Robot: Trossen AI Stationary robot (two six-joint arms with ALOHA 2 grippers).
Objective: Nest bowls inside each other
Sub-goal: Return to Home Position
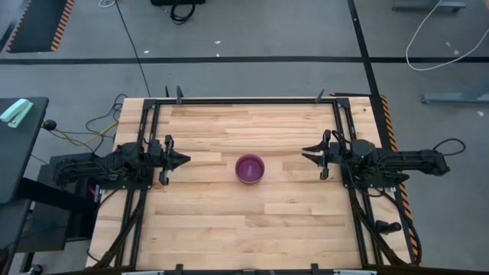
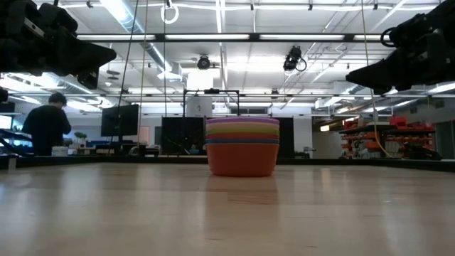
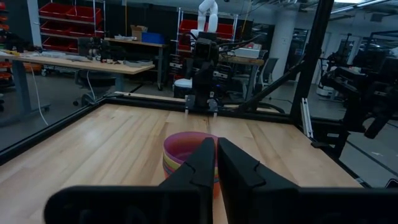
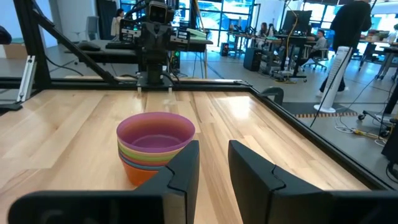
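Note:
The bowls stand nested in one stack (image 1: 250, 168) at the middle of the table. A purple-pink bowl is on top, with yellow, green and blue rims below it, and the orange bottom bowl (image 2: 242, 162) rests on the wood. My left gripper (image 1: 186, 160) hovers above the table to the stack's left, shut and pointing at the stack (image 3: 186, 149). My right gripper (image 1: 305, 156) hovers on the stack's right, also facing the stack (image 4: 155, 146), its fingers a small gap apart. Neither gripper touches anything.
A black metal frame (image 1: 252, 101) runs round the wooden table top (image 1: 252, 221). Bare wood lies on every side of the stack. Beyond the far edge in the low view, a person (image 2: 46, 128) stands in the room.

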